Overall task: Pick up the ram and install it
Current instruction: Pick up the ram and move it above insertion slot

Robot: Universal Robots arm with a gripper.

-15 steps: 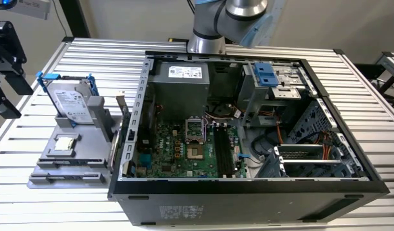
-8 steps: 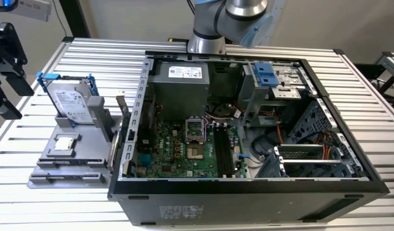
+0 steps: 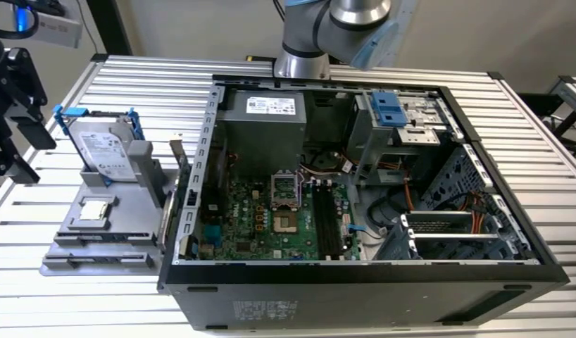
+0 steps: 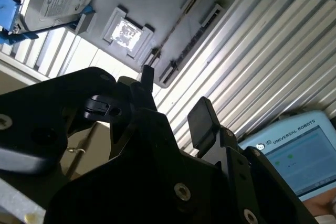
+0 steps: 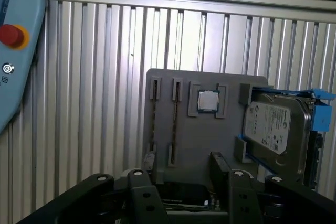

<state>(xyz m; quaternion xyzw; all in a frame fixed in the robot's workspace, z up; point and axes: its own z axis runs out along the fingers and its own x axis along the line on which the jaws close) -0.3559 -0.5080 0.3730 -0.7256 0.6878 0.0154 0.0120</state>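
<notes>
Tool [image 5: 185, 163]: two black fingers [image 5: 220, 163] are spread apart and nothing is held between them; it is poised over the ribbed surface [image 5: 94, 103] near the grey holder [image 5: 210, 140].
Ram [image 5: 153, 121]: stood on edge in a long slot of the holder and seen as a thin strip, apart from the fingers.
Holder load: a processor chip [image 5: 208, 100] is seated mid-holder, and a hard drive [image 5: 275, 132] in a blue frame is propped at the end away from the slot.
Computer case [image 3: 363, 296]: laid open just beside the holder, on the exterior view's right.
Memory slots [image 3: 330, 222]: long and black, exposed on the green motherboard [image 3: 260, 225].
</notes>
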